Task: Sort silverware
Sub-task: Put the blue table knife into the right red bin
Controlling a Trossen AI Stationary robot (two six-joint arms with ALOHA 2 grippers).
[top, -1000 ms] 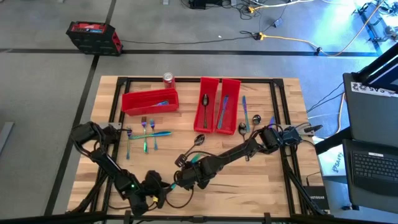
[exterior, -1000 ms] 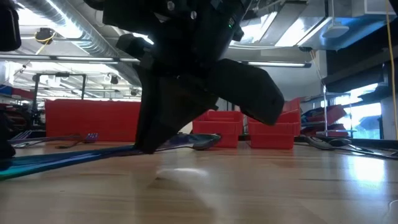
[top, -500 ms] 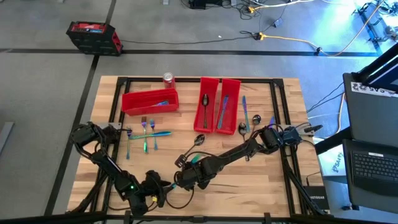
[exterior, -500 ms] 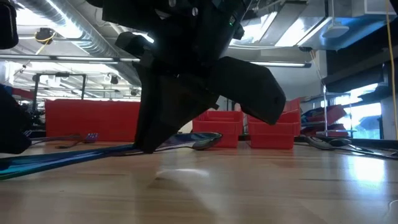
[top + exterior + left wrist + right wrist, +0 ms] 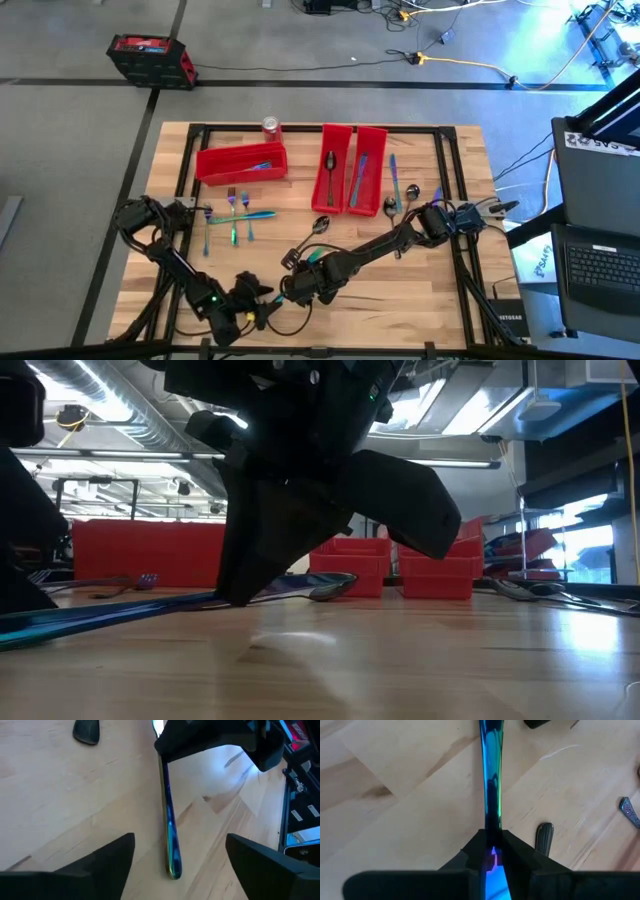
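The right gripper [image 5: 492, 854] was low over the front of the table [image 5: 420, 290], and its two fingers [image 5: 475, 851] were squeezed tight on a shiny blue piece of silverware [image 5: 491, 775]. From the pictures it was hard to tell if it was a fork, a spoon or a knife. The long thin handle stuck straight out past the fingers and was held just above the wood. In the left wrist view its free end [image 5: 171, 847] pointed at the left gripper [image 5: 180, 852], which sat just in front of it with its fingers [image 5: 107, 857] spread wide apart. The handle end was in the gap but touched neither finger. In the high view the left gripper [image 5: 262, 305] was right beside the right gripper [image 5: 285, 292], both close to the front edge. A bit past the right gripper lay a dark spoon [image 5: 320, 224]. Farther back stood two long red bins [image 5: 349, 165] side by side, with a spoon [image 5: 330, 160] in one and a blue piece [image 5: 360, 168] in the other. Next to them sat a third red bin [image 5: 241, 163] turned sideways, with blue pieces in it. More forks [image 5: 238, 212] lay loose in front of that bin, and a few more pieces [image 5: 395, 190] lay on the other side of the two bins. A red can [image 5: 270, 126] stood at the far edge.
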